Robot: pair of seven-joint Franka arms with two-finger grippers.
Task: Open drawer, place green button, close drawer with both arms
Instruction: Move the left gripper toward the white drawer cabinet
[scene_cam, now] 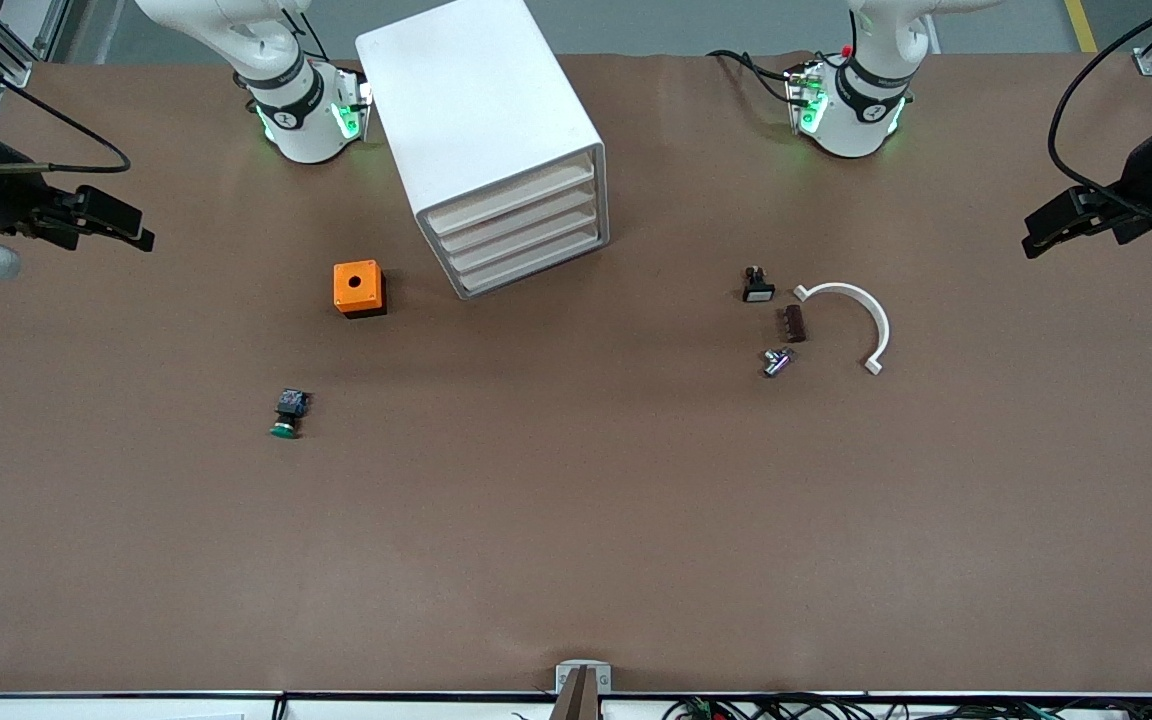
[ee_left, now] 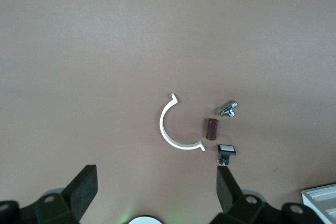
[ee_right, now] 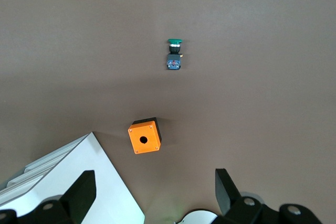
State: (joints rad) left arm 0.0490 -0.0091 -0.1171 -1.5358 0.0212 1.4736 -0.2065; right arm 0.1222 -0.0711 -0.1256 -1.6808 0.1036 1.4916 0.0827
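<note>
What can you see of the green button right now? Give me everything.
The button is tiny, with a round green cap and a black-and-blue body. It lies on its side on the brown table, cap toward the front camera. It sits alone at the right arm's end, nearer the front camera than the orange box. Nothing touches it but the table.

A robotics lab: two arm bases bolted beside a white cabinet [scene_cam: 496,140] on a brown-covered table [scene_cam: 576,520], cables trailing.
</note>
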